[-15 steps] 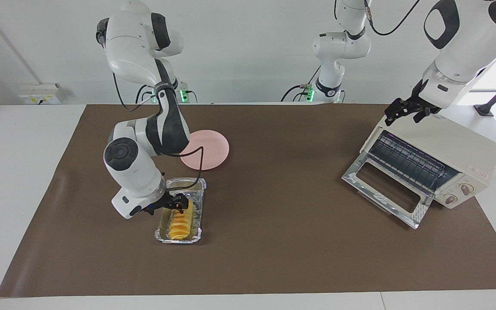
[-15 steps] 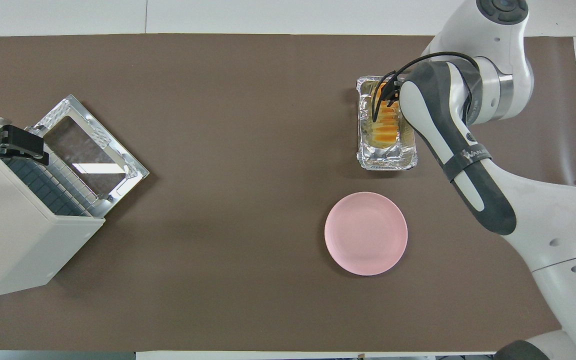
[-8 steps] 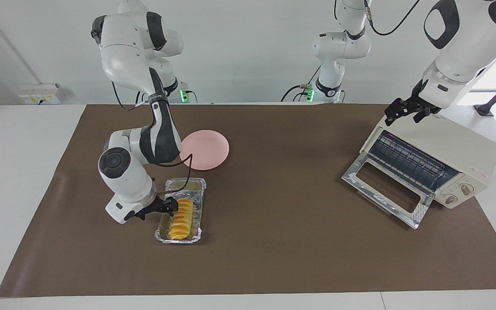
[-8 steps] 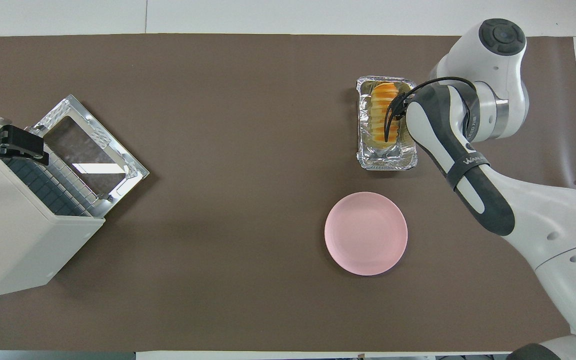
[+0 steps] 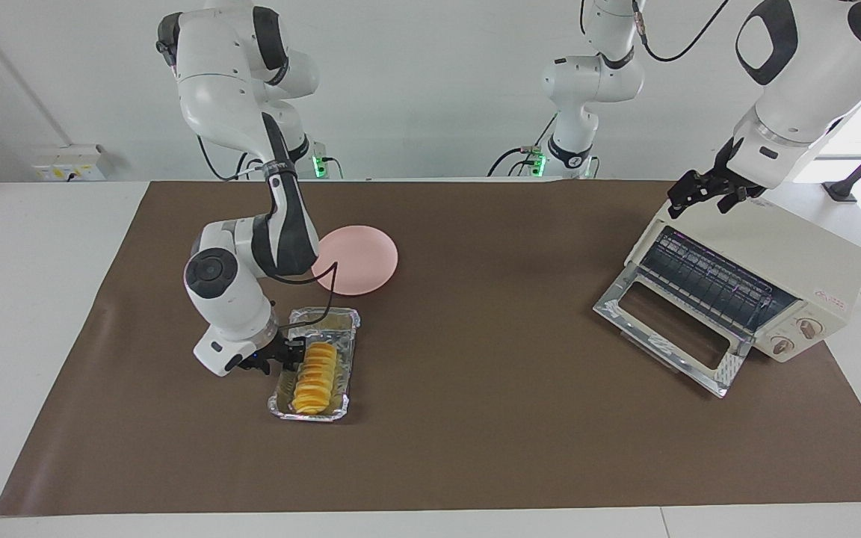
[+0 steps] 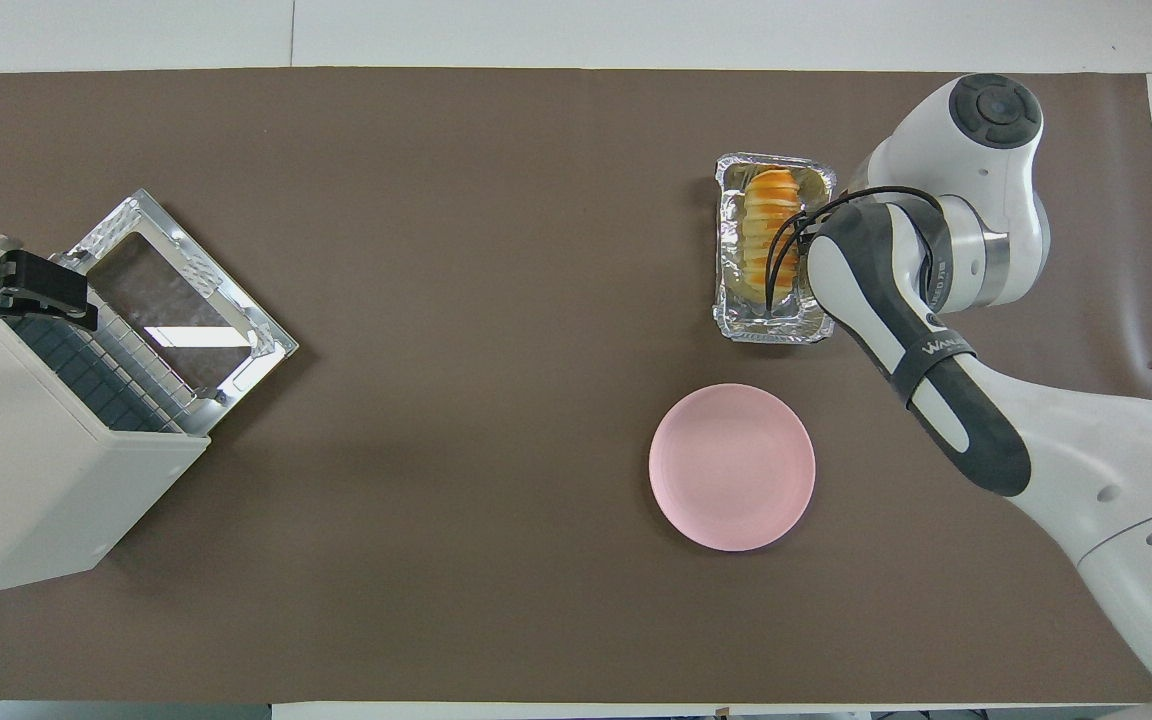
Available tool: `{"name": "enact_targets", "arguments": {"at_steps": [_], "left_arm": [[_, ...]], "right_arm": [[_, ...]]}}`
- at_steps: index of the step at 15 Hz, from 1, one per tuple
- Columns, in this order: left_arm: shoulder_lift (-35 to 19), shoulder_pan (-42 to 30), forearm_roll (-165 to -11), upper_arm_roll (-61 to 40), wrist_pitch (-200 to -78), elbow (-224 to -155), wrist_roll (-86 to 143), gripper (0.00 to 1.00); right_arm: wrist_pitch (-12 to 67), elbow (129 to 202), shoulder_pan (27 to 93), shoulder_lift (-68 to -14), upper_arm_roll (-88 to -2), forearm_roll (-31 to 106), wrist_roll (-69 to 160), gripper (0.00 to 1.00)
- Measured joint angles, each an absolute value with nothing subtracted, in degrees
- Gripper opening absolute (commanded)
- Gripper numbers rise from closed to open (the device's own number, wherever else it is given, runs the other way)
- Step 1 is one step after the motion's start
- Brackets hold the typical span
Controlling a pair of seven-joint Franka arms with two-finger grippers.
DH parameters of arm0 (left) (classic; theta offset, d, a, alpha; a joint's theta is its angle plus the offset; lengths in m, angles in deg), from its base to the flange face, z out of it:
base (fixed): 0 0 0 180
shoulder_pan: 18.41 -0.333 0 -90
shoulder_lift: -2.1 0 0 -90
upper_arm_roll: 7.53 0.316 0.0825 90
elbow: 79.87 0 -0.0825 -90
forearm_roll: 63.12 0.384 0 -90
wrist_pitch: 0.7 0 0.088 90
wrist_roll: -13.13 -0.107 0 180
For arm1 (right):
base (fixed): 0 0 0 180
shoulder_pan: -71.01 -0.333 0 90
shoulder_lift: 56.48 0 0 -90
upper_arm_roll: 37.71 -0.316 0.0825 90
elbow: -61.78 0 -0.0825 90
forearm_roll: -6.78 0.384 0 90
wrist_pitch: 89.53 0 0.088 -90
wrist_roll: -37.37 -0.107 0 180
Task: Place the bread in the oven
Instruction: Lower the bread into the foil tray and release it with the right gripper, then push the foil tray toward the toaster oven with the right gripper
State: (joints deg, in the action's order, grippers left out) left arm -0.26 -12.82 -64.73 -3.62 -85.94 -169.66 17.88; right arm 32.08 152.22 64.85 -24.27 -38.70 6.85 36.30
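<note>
The golden ridged bread lies in a silver foil tray near the right arm's end of the table. My right gripper is low at the tray's long wall, on the side toward the right arm's end, right beside the bread; in the overhead view my own arm hides it. The cream-white oven stands at the left arm's end with its glass door dropped open and the wire rack showing. My left gripper hangs open over the oven's top, holding nothing.
A pink round plate lies nearer to the robots than the tray, close beside it. A brown mat covers the table between the tray and the oven.
My right gripper has pulled off the top of the bread and come down at the tray's side wall. The tray has turned slightly. The left arm has not moved.
</note>
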Motion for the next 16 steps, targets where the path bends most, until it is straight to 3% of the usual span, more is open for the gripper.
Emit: {"name": "enact_targets", "arguments": {"at_steps": [9, 16], "left_arm": [[-0.26, -12.82, -64.73, -3.62, -85.94, -169.66, 17.88, 1.00], [-0.26, -12.82, -64.73, -3.62, -85.94, -169.66, 17.88, 1.00]], "right_arm": [[31.23, 151.43, 64.56, -24.71, -38.72, 6.86, 36.29, 0.00], [15.06, 138.80, 61.00, -26.15, -39.58, 10.54, 33.63, 0.00]]}}
